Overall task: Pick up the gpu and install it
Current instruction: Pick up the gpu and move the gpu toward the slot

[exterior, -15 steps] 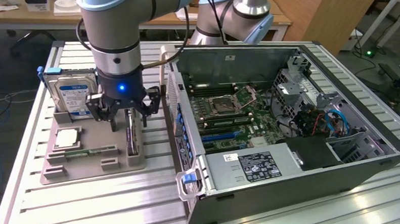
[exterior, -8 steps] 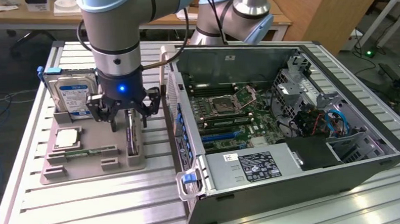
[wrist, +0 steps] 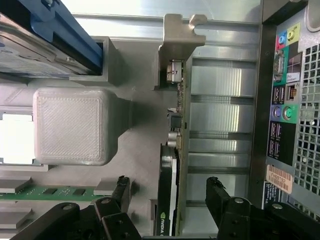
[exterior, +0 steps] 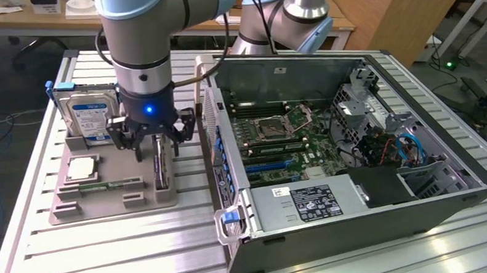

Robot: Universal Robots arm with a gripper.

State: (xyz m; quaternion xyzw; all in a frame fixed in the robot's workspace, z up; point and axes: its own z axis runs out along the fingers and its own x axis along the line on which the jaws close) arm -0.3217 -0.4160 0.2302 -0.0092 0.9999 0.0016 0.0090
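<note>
Fingers (wrist: pixel 121 189) of the gripper (wrist: pixel 169 186) are spread apart, one on each side of the gpu (wrist: pixel 166 210), and no contact with the card is seen. The gpu is stood on edge in a slot of the grey holder tray (exterior: pixel 142 203), with its silvery bracket (wrist: pixel 177 35) at the end away from the fingers. The tray is set on the slatted table (exterior: pixel 386 266), just beside the open computer case (exterior: pixel 438 200). A hard drive (exterior: pixel 88 116) is stood upright in the same tray, and a green memory stick (exterior: pixel 110 184) is stood on its long edge in it
</note>
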